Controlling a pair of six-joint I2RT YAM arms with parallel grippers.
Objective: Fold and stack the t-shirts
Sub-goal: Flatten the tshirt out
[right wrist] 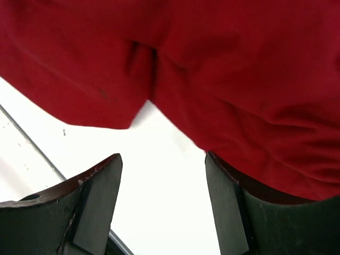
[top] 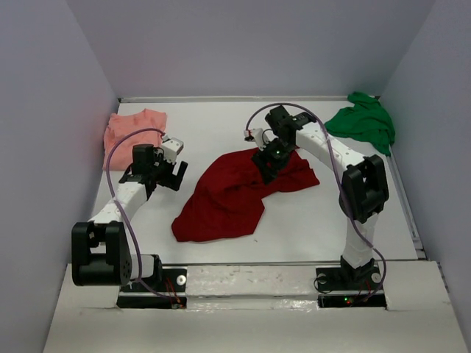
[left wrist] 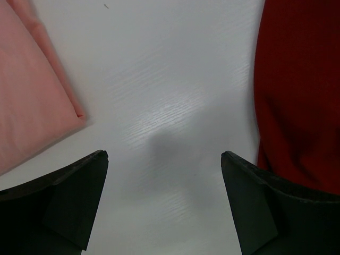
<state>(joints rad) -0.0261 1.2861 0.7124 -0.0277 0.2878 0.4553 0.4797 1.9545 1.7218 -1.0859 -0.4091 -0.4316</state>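
Observation:
The dark red t-shirt [top: 232, 197] lies crumpled in the middle of the table. A salmon-pink t-shirt [top: 132, 129] lies at the back left and a bright green one [top: 364, 121] is bunched at the back right. My left gripper [top: 175, 171] hangs open over bare table between the pink cloth [left wrist: 32, 90] and the red cloth [left wrist: 300, 85], holding nothing. My right gripper [top: 266, 169] points down at the red shirt's near edge. In the right wrist view its jaws [right wrist: 162, 159] stand apart with white table between them, and red cloth [right wrist: 223, 64] lies just past the tips, touching the right finger.
Grey walls close in the table on the left, back and right. A thin rail [top: 403, 198] runs along the right edge. Both arm bases sit on the near strip [top: 250, 283]. Purple cables loop off each arm.

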